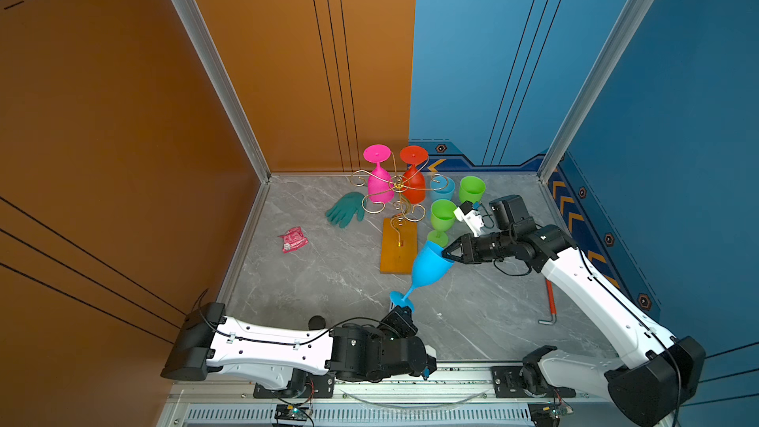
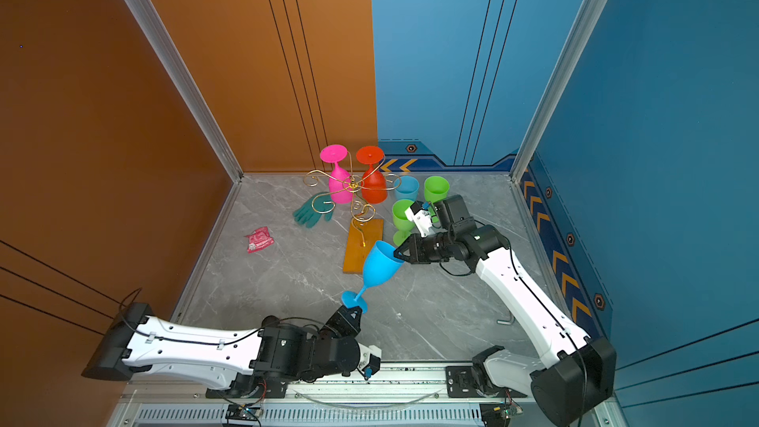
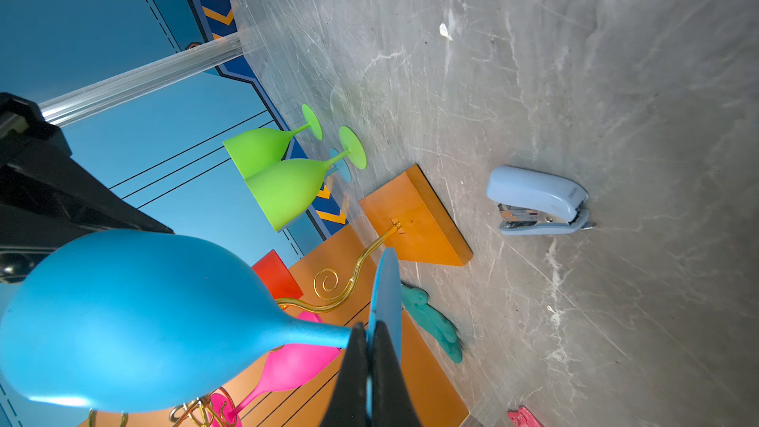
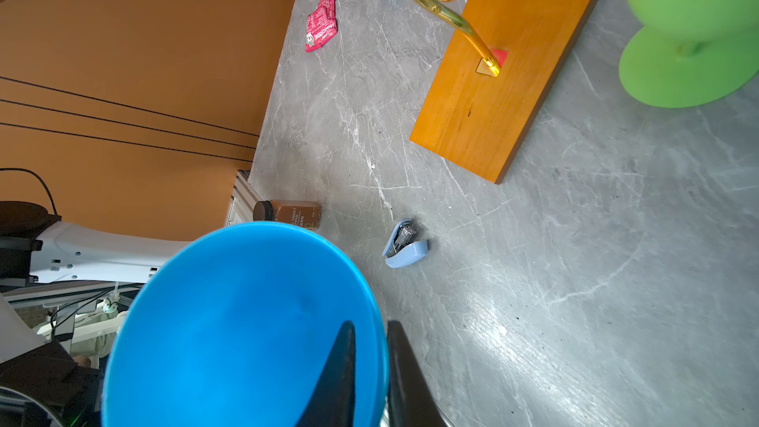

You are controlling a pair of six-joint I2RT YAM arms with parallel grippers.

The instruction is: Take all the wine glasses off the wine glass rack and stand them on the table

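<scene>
My left claw [image 1: 404, 309] clamps the foot of the blue wine glass [image 1: 429, 269], mid-air beside the rack [image 1: 397, 186], my right claw [image 1: 445, 254] pinches its rim, and I want that pinch firm before releasing left.

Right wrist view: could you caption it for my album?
Right end effector straddling the blue wine glass rim, wooden rack base beyond.
</scene>
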